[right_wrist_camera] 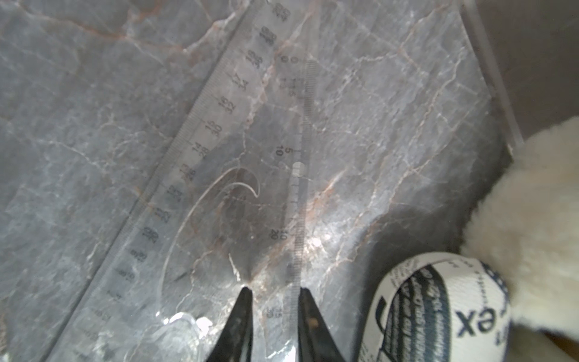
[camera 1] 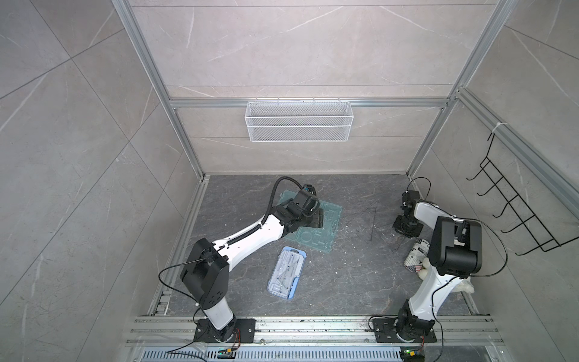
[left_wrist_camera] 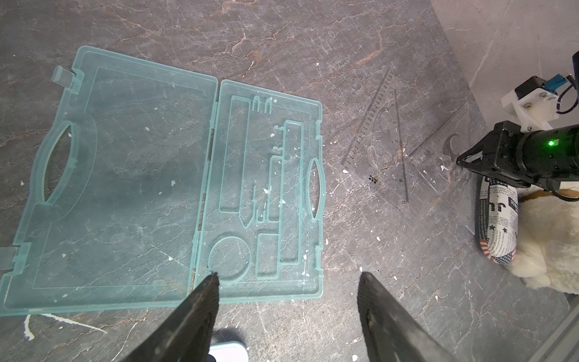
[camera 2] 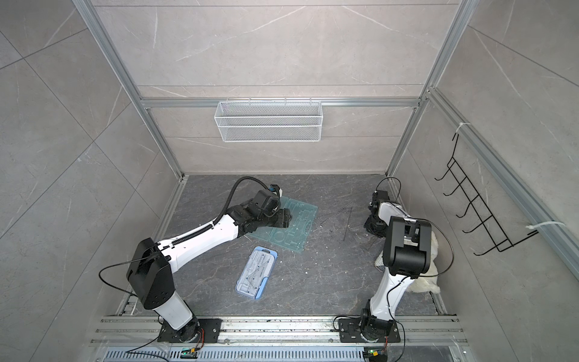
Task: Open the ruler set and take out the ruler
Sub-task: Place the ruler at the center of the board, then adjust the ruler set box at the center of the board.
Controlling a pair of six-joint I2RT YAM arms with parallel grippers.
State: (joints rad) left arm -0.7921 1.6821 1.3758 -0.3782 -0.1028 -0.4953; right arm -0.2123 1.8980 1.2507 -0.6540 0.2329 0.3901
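Teal translucent plastic lies spread on the dark marbled table (camera 1: 344, 282): the ruler set case (left_wrist_camera: 125, 175), opened flat, sits just off centre toward 11 o'clock in both top views, its moulded slots facing up. The left gripper (left_wrist_camera: 288, 275) hovers over the case's near edge, fingers wide apart. At 3 o'clock from the case, a clear ruler (right_wrist_camera: 219, 188) lies on the stone beside a second set square (left_wrist_camera: 376, 141). The right gripper (right_wrist_camera: 275, 291) is low over the clear ruler, its fingers a narrow gap apart; whether they pinch it cannot be told. A blue pencil box (camera 1: 286, 271) rests at 6 o'clock from the case, and a plush toy (right_wrist_camera: 532, 188) at 4 o'clock.
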